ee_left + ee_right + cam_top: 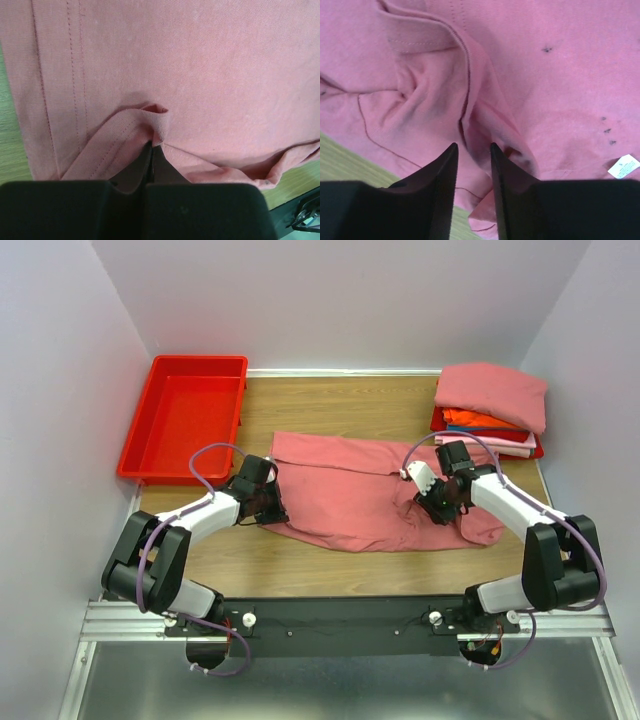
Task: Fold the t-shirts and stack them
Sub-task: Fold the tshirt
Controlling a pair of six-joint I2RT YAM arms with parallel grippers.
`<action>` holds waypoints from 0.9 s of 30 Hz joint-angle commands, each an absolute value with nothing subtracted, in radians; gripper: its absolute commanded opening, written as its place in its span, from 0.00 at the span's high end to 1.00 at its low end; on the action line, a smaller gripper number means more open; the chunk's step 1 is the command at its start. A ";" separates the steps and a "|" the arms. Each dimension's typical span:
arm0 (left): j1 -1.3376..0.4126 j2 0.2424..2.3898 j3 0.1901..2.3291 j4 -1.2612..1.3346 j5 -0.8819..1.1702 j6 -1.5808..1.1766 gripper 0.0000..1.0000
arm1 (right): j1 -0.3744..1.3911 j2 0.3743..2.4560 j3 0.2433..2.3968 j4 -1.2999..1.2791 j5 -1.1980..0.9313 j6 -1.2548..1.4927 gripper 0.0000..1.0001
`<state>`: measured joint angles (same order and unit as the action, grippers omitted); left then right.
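Red plastic makes up the bin (185,420) at the far left corner of the top view, a shallow rectangular tray with its bare floor showing. At the far right corner sits a stack of folded t-shirts (490,400): a soft salmon one on top, with orange, pale pink and red layers under it. Between them the large salmon-pink t-shirt (350,490) lies spread and wrinkled across the wood-grain tabletop (330,400). The left claw (268,502) is at the shirt's left edge and the right claw (440,505) is on its right part. Pale walls (340,300) close in three sides, and a metal rail (340,625) carries both arm bases at the near edge.

From the left wrist, the left claw is closed, its dark fingers pinching a small raised fold of the shirt's cloth. The knit is fine and matte. Two parallel lines of stitching run along a hem at the left, and a strip of tabletop shows beyond it.

From the right wrist, the right claw's jaws stand apart, straddling a puckered ridge of the same shirt. I cannot tell whether they press it. A seam curves through the bunched cloth, small dark specks dot the fabric, and a white neck tag (624,166) lies at the right. Tabletop shows at the lower left.
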<state>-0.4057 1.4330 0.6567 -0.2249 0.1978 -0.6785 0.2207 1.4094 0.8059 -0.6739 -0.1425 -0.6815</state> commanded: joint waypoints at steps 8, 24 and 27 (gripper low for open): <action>-0.399 1.439 0.637 -0.215 0.218 -0.672 1.00 | 0.224 1.375 0.791 -0.650 -0.081 -0.710 1.00; -0.397 1.387 0.635 -0.233 0.218 -0.681 1.00 | 0.224 1.178 1.022 -1.321 -0.230 -1.017 1.00; -0.397 1.382 0.635 -0.236 0.215 -0.678 1.00 | 0.224 1.175 1.034 -1.336 -0.218 -1.046 1.00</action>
